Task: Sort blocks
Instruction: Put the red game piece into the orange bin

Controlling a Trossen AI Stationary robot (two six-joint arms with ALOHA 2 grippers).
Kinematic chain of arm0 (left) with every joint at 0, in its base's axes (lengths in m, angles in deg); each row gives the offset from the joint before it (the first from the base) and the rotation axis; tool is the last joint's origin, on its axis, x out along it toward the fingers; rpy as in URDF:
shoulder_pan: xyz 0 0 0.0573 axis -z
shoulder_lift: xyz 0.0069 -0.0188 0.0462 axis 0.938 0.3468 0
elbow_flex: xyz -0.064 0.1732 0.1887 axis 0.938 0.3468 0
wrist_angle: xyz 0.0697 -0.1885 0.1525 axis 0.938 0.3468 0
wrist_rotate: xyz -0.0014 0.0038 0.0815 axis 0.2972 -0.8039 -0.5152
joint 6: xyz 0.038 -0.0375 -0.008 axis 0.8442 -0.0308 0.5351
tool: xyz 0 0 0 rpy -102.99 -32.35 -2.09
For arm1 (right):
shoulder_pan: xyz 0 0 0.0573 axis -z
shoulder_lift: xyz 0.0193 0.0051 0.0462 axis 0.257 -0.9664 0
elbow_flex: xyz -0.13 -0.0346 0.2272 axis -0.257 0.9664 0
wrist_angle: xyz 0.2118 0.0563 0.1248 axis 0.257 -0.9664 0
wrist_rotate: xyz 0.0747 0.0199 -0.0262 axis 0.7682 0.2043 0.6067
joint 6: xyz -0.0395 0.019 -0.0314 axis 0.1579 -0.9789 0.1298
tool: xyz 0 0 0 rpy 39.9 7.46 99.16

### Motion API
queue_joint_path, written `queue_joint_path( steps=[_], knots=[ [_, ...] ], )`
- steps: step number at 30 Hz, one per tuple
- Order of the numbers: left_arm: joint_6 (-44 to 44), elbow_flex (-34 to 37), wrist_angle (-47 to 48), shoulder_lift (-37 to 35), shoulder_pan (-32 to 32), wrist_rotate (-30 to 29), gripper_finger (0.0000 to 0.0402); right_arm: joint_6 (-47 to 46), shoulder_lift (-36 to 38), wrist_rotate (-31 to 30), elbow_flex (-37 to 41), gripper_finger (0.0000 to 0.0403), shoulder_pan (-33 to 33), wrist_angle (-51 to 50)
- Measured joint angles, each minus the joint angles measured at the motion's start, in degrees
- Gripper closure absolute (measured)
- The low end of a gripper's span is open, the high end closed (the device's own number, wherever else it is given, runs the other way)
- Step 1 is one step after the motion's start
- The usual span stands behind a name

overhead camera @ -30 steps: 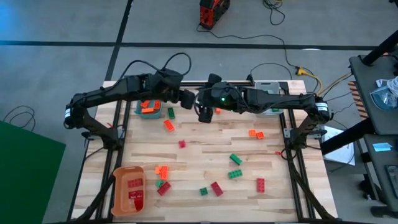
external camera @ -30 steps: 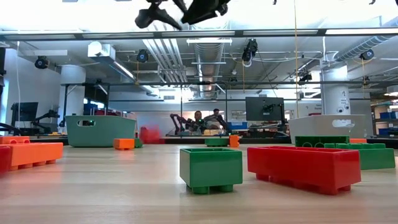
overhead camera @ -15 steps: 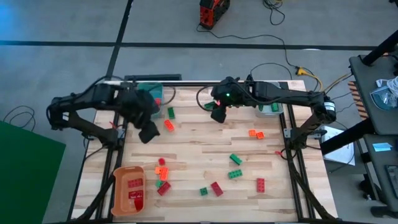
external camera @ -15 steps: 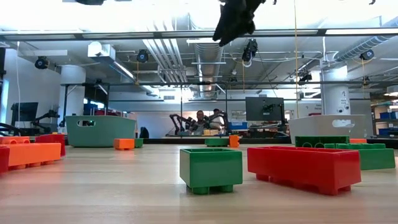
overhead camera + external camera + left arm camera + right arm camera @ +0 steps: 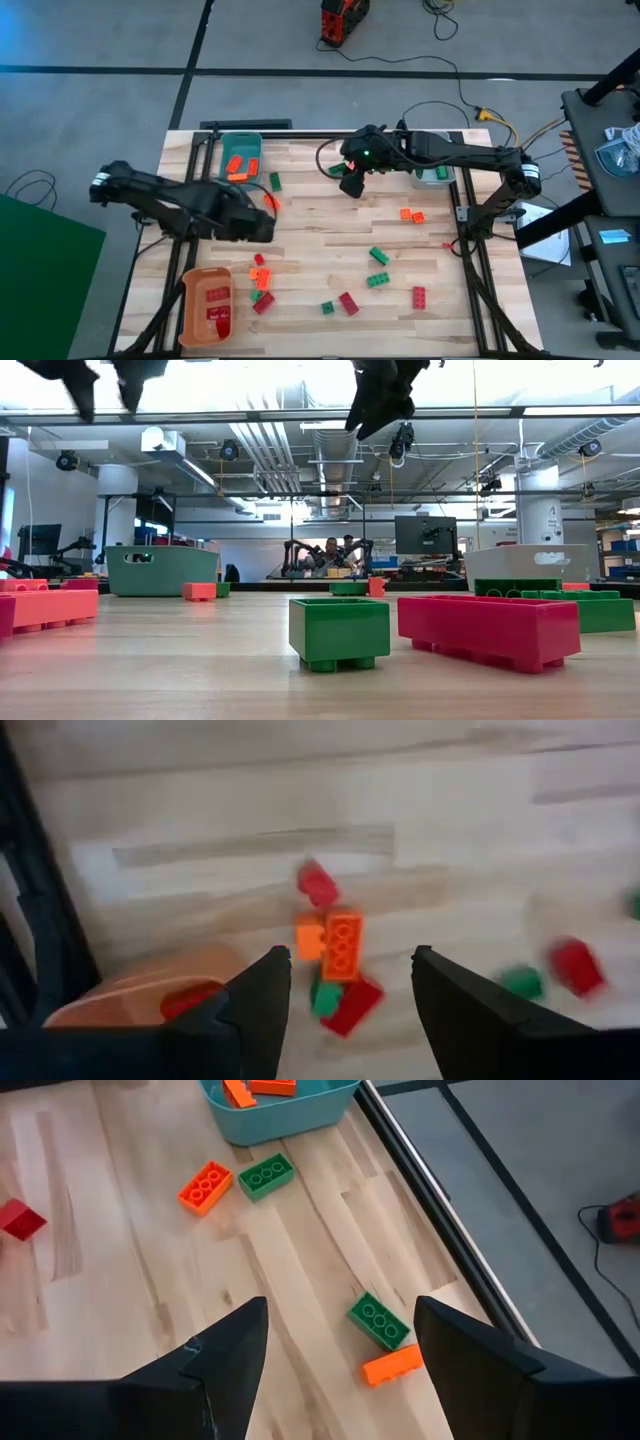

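Red, orange and green blocks lie scattered flat on the wooden table (image 5: 320, 235). My left gripper (image 5: 258, 228) (image 5: 350, 1010) hangs open above the table's left middle. Below it lie an orange block (image 5: 340, 942), a red block (image 5: 318, 882), and a green (image 5: 325, 998) and red (image 5: 352, 1007) pair. My right gripper (image 5: 350, 185) (image 5: 345, 1355) hangs open above the far middle, over a green block (image 5: 378, 1320) and an orange block (image 5: 392, 1365). In the low view both grippers (image 5: 100, 380) (image 5: 385, 395) are high above the tabletop.
A teal bin (image 5: 240, 155) holding orange blocks stands at the far left. An orange bin (image 5: 205, 305) holding red blocks stands at the near left corner. A grey bin (image 5: 432, 168) sits far right under the right arm. More blocks (image 5: 378, 268) lie near right.
My left gripper has swung from the far middle, next to the teal bin, toward the near and left edges, ending over the block cluster at the left middle. My right gripper shifted slightly toward the right edge, then held still.
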Motion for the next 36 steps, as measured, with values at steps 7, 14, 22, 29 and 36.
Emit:
queue_joint_path(
  steps=[7,14,22,29,36],
  knots=[
    [-3.8,6.4,-8.1,4.4,0.5,-4.6,0.0196,2.5,0.1,0.1,0.0,0.0164,0.0,0.0],
    [-15.9,15.8,-13.8,4.8,2.7,-2.9,0.0189,3.8,0.1,0.2,0.0,0.0156,0.0,-0.1],
    [-27.2,22.5,-23.9,8.0,5.6,-2.7,0.0189,5.5,0.1,0.2,0.0,0.0158,0.1,-0.1],
    [-27.7,23.6,-32.0,13.2,6.6,-0.4,0.0189,7.5,0.1,0.2,0.0,0.0158,0.1,-0.1],
    [-24.6,23.6,-33.8,17.6,6.5,0.7,0.0189,7.7,0.1,0.2,0.0,0.0153,0.1,0.0]
  ],
)
